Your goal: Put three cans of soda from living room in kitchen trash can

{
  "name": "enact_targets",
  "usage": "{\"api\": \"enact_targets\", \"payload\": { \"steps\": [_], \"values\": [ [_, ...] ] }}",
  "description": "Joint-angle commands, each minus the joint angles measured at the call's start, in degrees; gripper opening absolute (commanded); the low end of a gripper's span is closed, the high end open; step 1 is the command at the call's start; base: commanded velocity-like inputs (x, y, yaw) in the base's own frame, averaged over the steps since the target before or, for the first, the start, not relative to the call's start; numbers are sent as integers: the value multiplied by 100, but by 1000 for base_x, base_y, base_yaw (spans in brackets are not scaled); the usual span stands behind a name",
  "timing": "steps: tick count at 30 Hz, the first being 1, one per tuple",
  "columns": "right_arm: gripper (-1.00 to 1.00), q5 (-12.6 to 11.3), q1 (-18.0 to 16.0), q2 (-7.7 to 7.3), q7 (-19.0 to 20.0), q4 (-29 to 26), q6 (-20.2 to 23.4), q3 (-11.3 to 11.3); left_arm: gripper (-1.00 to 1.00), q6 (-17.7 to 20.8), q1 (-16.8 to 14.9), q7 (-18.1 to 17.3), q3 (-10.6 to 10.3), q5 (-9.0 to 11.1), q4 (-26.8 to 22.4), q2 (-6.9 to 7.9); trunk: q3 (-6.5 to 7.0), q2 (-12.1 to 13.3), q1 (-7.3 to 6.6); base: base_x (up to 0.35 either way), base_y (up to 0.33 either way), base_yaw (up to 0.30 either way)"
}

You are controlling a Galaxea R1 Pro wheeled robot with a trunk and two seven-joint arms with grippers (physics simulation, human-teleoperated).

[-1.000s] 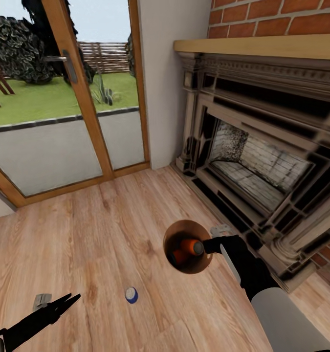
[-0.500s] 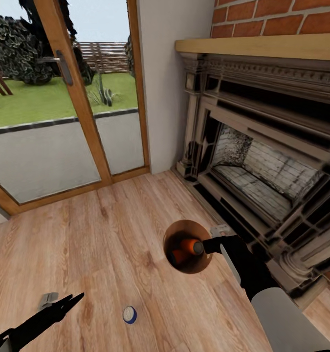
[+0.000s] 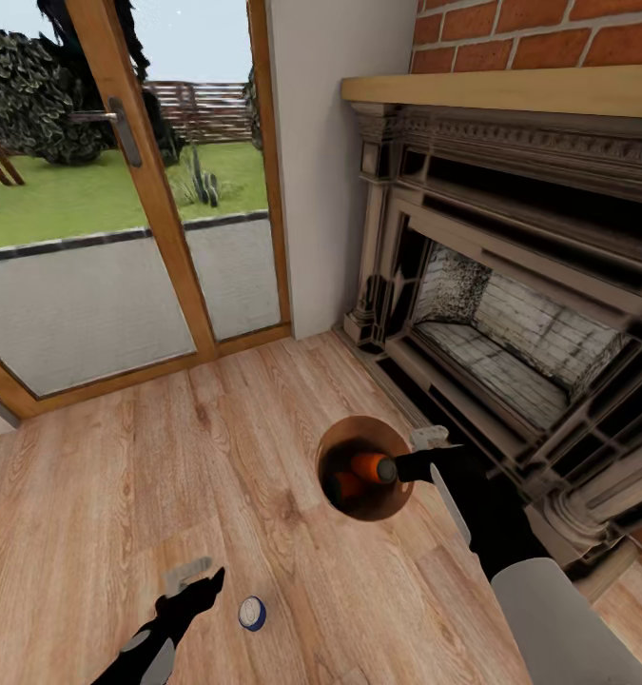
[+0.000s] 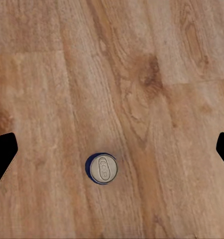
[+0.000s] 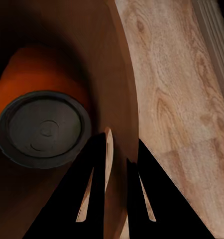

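You are facing one brick-topped fireplace [image 3: 511, 314] on the right and one glazed wooden door [image 3: 121, 190] on the left, with the light plank floor [image 3: 121, 495] running between them.

On that floor, just in front of the fireplace hearth, stands the one copper-toned trash can [image 3: 332, 447]. Your right gripper [image 3: 403, 468] is at its rim on the fireplace side: in the right wrist view the two fingers [image 5: 92, 194] sit close together with the bin's thin wall [image 5: 124, 99] passing between them, so the gripper is pinched narrow on the rim.

Count two orange cans inside the bin. One orange can [image 3: 370, 466] lies near the rim, its dark round end [image 5: 42, 130] turned toward your right gripper; a second orange can [image 3: 347, 487] shows beneath it, deeper in the dark inside.

One blue can [image 3: 252, 613] stands upright on the floor, well apart from the bin, towards you and to its left. Your left gripper [image 3: 195, 582] hovers just beside it; in the left wrist view the blue can's grey top [image 4: 102, 168] sits between the two fingertips [image 4: 3, 154], which are spread wide and touch nothing.
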Motion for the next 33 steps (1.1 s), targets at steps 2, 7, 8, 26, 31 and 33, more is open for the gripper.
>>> {"api": "enact_targets", "payload": {
  "steps": [2, 7, 8, 26, 31, 33],
  "values": [
    [-100, -41, -3, 1, 66, -124, 145, -14, 100, -16, 1, 148, -54, -32, -156, -81, 1, 0, 0, 0, 0, 0],
    [-100, -39, -1, 1, 66, -223, 261, -18, 100, -47, 1, 268, -99, -58, -296, -140, 1, 0, 0, 1, 0, 0],
    [-100, -38, -2, 1, 66, -228, 268, -18, 100, -49, 1, 273, -103, -60, -304, -144, 1, 0, 0, 21, 0, 0],
    [-100, -45, 2, 1, 63, -249, 292, -10, 100, -58, 1, 292, -119, -70, -337, -156, -11, 0, 0, 158, 0, 0],
    [-100, -45, 4, 1, 66, -246, 292, -10, 100, -58, 1, 293, -119, -70, -337, -156, -46, 0, 0, 10, 0, 0],
    [-100, -45, 4, 1, 64, -245, 292, -10, 100, -58, 1, 293, -119, -69, -337, -155, -63, 0, 0, 4, 0, 0]
  ]
}}
